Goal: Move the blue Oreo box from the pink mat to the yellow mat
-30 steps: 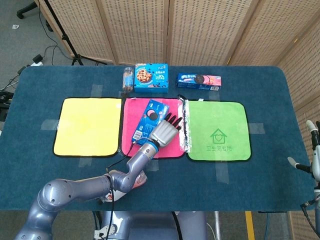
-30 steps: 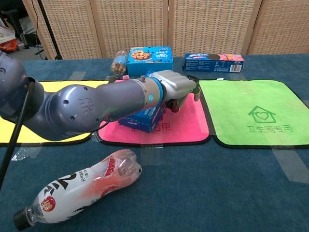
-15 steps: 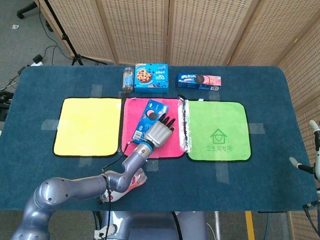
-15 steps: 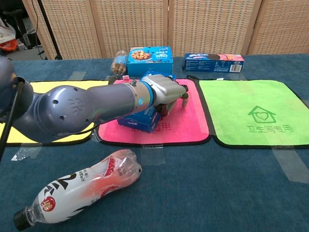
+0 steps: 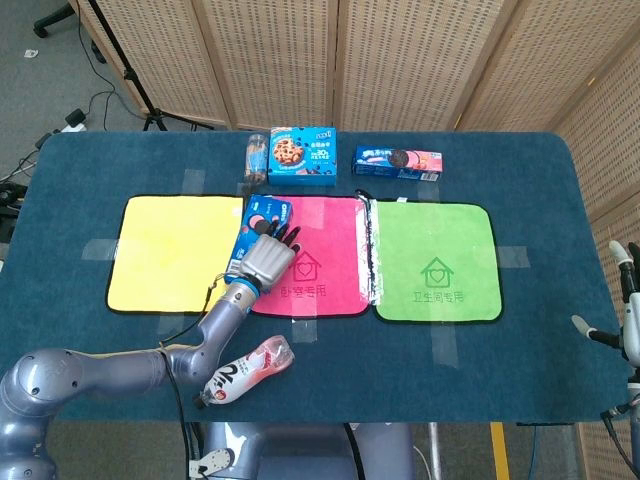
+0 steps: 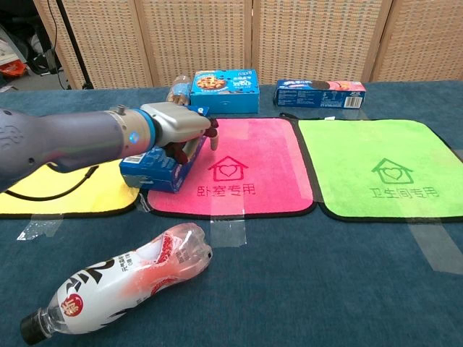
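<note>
Now mid-carry: left hand (image 5: 264, 260) clamped over the blue Oreo box (image 5: 258, 226), fingers wrapped across its top, box straddling the seam at the left edge of the pink mat (image 5: 330, 260) and not yet fully on the yellow mat (image 5: 175, 250). Next, by the look of it: further travel toward frame left, then a set-down and release. Nearby, toward the lower left in the chest view, a plastic bottle (image 6: 119, 282) lying on the tabletop (image 5: 520, 170), clear of the path. Along the far edge, a cookie box (image 5: 303, 156), a small jar (image 5: 256, 158), a second Oreo box (image 5: 398, 161). Green mat (image 5: 436, 260) at centre right. Right hand (image 5: 625, 300) barely visible at the right edge; open.
</note>
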Action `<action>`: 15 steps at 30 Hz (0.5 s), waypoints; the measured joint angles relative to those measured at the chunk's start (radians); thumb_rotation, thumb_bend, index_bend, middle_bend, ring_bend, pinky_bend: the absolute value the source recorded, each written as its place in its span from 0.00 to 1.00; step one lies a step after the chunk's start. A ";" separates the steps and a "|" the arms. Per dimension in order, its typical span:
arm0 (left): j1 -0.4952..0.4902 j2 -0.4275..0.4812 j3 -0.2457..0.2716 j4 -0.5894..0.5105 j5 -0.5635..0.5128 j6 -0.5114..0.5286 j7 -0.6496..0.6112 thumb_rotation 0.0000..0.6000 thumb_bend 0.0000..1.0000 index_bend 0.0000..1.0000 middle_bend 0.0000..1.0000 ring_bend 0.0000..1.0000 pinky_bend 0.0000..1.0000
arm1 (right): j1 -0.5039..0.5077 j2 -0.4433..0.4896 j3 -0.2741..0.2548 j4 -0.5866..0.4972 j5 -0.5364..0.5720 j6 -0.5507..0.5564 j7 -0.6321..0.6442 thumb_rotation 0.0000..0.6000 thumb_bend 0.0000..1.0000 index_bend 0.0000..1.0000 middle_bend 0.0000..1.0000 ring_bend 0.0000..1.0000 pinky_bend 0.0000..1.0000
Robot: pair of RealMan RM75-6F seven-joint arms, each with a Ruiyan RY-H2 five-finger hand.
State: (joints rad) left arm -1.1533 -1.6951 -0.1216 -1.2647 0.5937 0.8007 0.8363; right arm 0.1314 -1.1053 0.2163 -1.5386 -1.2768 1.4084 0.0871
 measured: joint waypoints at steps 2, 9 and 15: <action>0.021 0.034 0.014 -0.028 0.004 0.006 -0.016 1.00 1.00 0.25 0.01 0.01 0.02 | 0.000 0.000 -0.002 -0.003 -0.003 0.002 -0.003 1.00 0.00 0.00 0.00 0.00 0.00; 0.088 0.151 0.066 -0.115 0.037 0.021 -0.068 1.00 1.00 0.25 0.01 0.01 0.02 | 0.001 -0.002 -0.009 -0.018 -0.021 0.010 -0.022 1.00 0.00 0.00 0.00 0.00 0.00; 0.137 0.218 0.108 -0.145 0.030 0.021 -0.104 1.00 1.00 0.25 0.01 0.01 0.02 | 0.002 -0.005 -0.016 -0.028 -0.035 0.017 -0.039 1.00 0.00 0.00 0.00 0.00 0.00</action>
State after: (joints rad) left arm -1.0168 -1.4771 -0.0136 -1.4097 0.6239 0.8216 0.7325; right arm 0.1331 -1.1104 0.2001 -1.5669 -1.3119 1.4256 0.0478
